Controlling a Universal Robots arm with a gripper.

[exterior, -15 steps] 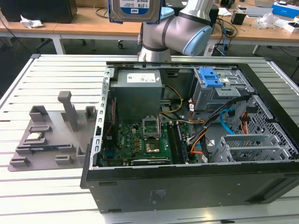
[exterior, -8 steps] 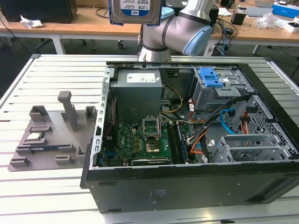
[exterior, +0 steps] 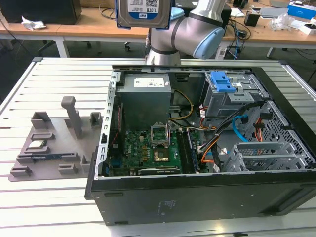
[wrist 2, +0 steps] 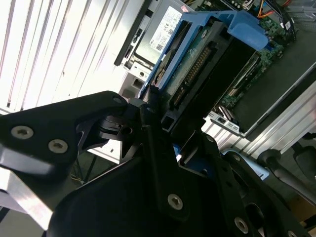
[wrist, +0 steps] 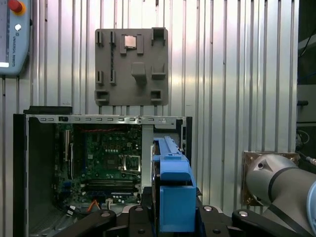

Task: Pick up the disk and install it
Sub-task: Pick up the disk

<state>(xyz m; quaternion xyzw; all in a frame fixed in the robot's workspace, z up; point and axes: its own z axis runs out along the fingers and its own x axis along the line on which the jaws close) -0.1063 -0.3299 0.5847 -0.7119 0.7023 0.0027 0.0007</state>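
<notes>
The disk (exterior: 143,12), a silver drive with a white-and-blue label in a blue bracket, hangs high above the back edge of the open computer case (exterior: 197,197), in front of the arm's elbow. In the second wrist view my gripper (wrist 2: 160,111) is shut on the disk (wrist 2: 197,69), whose circuit-board side and blue bracket face the camera. In the first wrist view the disk (wrist: 173,187) stands edge-on between the black fingers (wrist: 140,217), over the case's power-supply side.
Inside the case lie a motherboard (exterior: 148,148), a grey power supply (exterior: 145,98), a blue latch (exterior: 222,81) and a metal drive cage (exterior: 261,155) with loose cables. A grey fixture plate (exterior: 54,143) holding a small silver chip (exterior: 37,144) sits at the exterior view's left.
</notes>
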